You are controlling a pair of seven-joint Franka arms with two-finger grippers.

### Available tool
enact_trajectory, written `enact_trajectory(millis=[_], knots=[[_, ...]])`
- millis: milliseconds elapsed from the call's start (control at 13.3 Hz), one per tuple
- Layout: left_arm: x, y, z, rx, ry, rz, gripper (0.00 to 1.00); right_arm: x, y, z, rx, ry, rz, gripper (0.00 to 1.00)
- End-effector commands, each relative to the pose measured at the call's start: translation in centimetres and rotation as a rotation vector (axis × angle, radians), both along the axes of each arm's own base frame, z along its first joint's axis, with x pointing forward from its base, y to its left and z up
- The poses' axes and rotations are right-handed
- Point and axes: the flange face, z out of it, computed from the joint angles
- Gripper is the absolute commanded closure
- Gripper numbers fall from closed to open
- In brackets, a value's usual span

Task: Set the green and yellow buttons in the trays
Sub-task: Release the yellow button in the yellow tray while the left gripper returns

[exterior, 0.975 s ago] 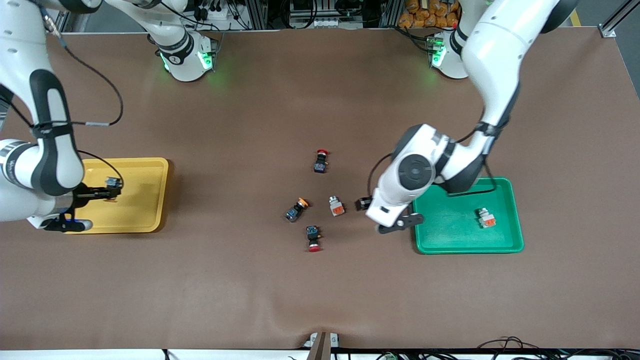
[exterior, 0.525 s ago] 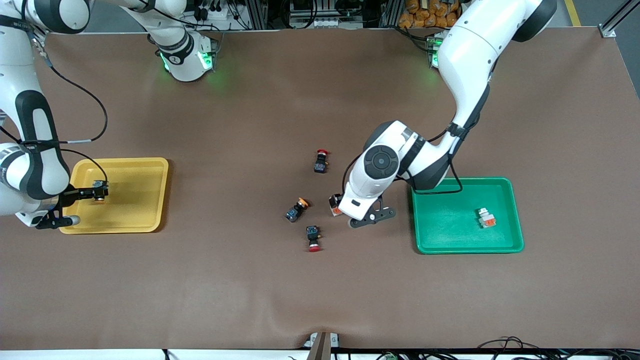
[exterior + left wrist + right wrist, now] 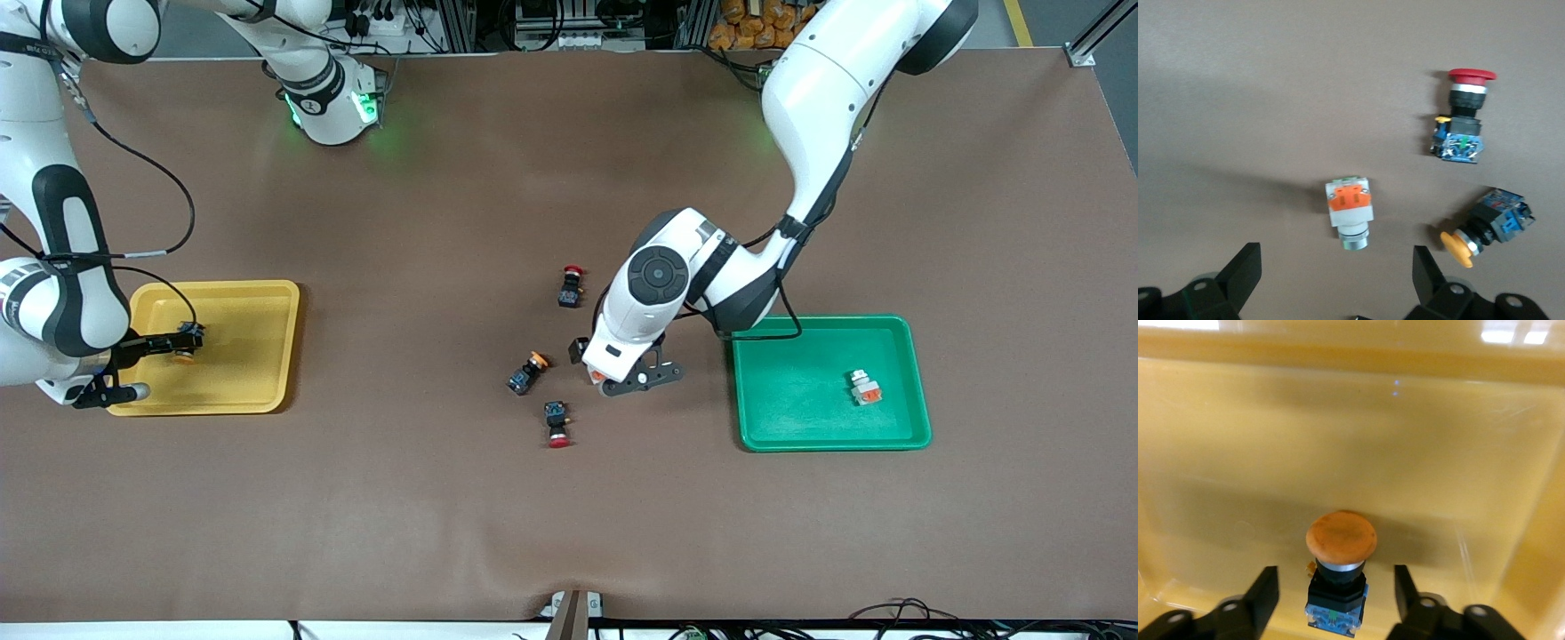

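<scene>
Meanwhile, left gripper [image 3: 1331, 280]: fingers spread, over the whitish button [image 3: 1349, 212] on the desk [image 3: 444, 516].
Right gripper [image 3: 1331, 603]: fingers released beside orange-capped button [image 3: 1339, 570] in the yellow tray [image 3: 267, 391].
Risk: skewed closing could roll the whitish button away.

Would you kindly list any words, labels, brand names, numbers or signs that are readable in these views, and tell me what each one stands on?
None can be read.
Small dark mark on the right arm's base collar: too small to read.
Yellow plastic tray, green plastic tray, whitish-silver button with orange patch and orange-capped button: no print shows.
</scene>
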Motion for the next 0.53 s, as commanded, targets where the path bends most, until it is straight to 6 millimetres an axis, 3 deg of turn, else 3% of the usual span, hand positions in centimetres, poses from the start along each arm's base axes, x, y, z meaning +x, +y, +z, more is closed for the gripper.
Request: enact_trajectory(millis=[0, 225, 450], knots=[[0.3, -1.1, -0.6, -0.010, -0.044, -0.014, 0.00, 0.2, -0.2, 0.4, 0.010, -0.003, -0.004, 0.00], [0.2, -0.8, -3.4, 0.042, -0.062, -0.062, 0.00, 0.2, 0.3, 0.8, 0.021, 0.015, -0.003, 0.00], [0.2, -1.0, -5.7, 0.045, -0.098, -0.090, 0.00, 0.9, 2.7, 2.9, 0.000, 0.082, -0.083, 0.00]])
